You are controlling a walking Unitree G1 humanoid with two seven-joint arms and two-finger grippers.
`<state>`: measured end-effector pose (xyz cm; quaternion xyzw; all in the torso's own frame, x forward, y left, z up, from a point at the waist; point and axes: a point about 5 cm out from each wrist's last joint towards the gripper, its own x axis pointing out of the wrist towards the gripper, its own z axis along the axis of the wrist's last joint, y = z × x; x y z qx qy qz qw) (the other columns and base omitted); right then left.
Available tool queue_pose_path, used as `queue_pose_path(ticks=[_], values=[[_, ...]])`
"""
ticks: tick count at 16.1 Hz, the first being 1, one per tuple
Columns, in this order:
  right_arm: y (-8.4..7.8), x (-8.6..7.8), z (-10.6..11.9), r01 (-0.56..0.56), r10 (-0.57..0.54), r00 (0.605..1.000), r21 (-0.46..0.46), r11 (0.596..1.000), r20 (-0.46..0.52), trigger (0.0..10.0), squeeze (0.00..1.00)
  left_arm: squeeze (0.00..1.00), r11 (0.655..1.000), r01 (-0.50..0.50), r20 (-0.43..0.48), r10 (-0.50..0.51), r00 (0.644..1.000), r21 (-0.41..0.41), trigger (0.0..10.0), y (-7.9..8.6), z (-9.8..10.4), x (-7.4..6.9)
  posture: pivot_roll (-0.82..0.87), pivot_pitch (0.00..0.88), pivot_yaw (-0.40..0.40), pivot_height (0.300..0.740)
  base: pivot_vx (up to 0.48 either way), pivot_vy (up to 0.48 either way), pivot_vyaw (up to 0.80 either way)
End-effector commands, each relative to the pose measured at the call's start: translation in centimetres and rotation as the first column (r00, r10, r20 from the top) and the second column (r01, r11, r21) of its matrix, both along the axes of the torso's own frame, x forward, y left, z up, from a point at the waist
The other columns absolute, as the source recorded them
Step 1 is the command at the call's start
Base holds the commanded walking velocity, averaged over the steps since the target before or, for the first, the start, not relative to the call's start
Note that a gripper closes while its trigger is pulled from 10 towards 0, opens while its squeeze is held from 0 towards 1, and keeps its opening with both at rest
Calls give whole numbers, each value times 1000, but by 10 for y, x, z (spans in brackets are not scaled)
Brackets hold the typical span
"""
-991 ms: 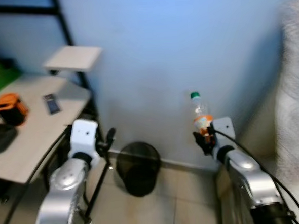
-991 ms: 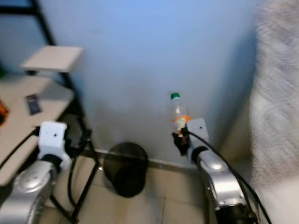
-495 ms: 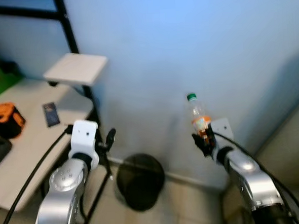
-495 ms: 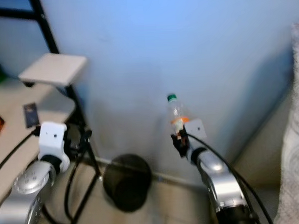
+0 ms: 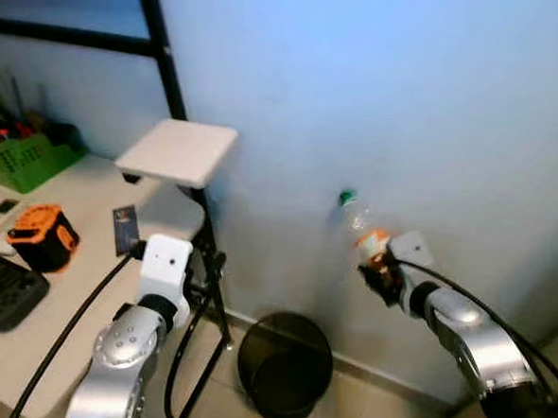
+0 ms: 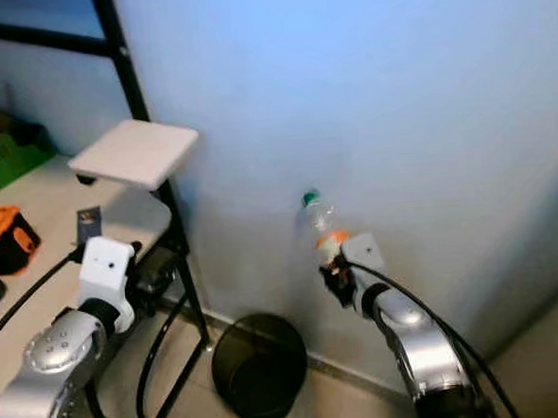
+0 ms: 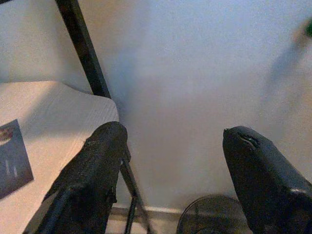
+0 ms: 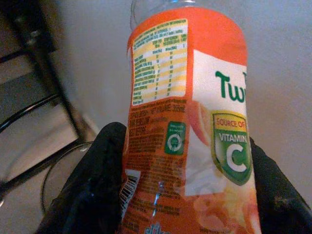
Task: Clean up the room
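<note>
My right gripper [image 5: 382, 277] is shut on a clear plastic bottle [image 5: 360, 225] with an orange label and green cap, held upright before the pale blue wall. In the right wrist view both black fingers [image 8: 100, 180] clamp the bottle's orange label [image 8: 185, 122]. A round black bin [image 5: 286, 365] stands on the floor against the wall, below and to the left of the bottle. My left gripper [image 7: 170, 170] is open with nothing between its fingers, held beside the desk corner; its white wrist [image 5: 165, 268] rises at lower left.
A light wooden desk [image 5: 84, 278] on the left carries an orange-black box [image 5: 40, 238], a black keyboard-like device [image 5: 5, 297], a dark card [image 5: 124, 228] and a green basket [image 5: 25, 158]. A black metal frame [image 5: 174, 111] holds a small white shelf [image 5: 176, 151].
The camera has swung left and risen: the desk and shelf now show more, the bed at right has left the picture. The bottle stays in my right gripper.
</note>
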<state>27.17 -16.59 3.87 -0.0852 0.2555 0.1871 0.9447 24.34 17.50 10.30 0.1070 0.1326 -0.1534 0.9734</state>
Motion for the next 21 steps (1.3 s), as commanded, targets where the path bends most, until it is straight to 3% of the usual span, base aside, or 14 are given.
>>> queue_pose_path(ticks=[1, 4, 6, 7, 9, 12, 14, 16, 17, 21], values=[[11, 4, -2, -89, 88, 996, -24, 996, -25, 10000, 0, 0, 998, 36, -27, -35, 999, 43, 10000, 4, -2, 1, 143, 0, -25, 740, 0, 0, 0], [16, 4, -22, -290, 274, 948, -88, 953, -161, 10000, 0, 0, 973, 213, -108, -203, 973, 90, 10000, 0, -7, -6, 151, 0, -27, 740, 0, 0, 0], [23, 5, -33, -385, 355, 909, -114, 916, -220, 10000, 0, 0, 938, 321, -174, -297, 939, 129, 10000, 2, -10, -15, 159, 0, -28, 740, 0, 0, 0], [28, 7, -41, -419, 372, 894, -174, 891, -249, 10000, 0, 0, 911, 389, -224, -353, 908, 141, 10000, 6, -13, -19, 164, 0, -32, 740, 0, 0, 0], [34, 11, -48, -380, 322, 908, -207, 901, -266, 10000, 0, 0, 872, 474, -293, -425, 857, 121, 10000, 8, -15, -27, 168, 0, -38, 740, 0, 0, 0], [52, 14, -53, -348, 285, 921, -234, 908, -266, 10000, 0, 0, 840, 536, -344, -481, 806, 83, 10000, 10, -15, -34, 181, 0, -47, 740, 0, 0, 0], [59, 16, -52, -343, 274, 922, -251, 905, -274, 10000, 0, 0, 832, 550, -360, -492, 793, 76, 10000, 10, -15, -35, 181, 0, -47, 740, 0, 0, 0], [54, 14, -55, -328, 253, 926, -264, 907, -281, 10000, 35, 0, 829, 554, -368, -493, 789, 78, 10000, 11, -16, -36, 180, 0, -52, 740, 0, 0, 0], [55, 13, -57, -328, 252, 924, -254, 910, -288, 10000, 1000, 0, 828, 555, -371, -493, 787, 79, 10000, 12, -16, -35, 181, 0, -54, 740, 0, 0, 0], [66, 5, -61, -365, 302, 903, -178, 914, -305, 10000, 1000, 0, 828, 554, -375, -490, 787, 81, 10000, 13, -16, -36, 188, 0, -60, 740, 0, 0, 0]])
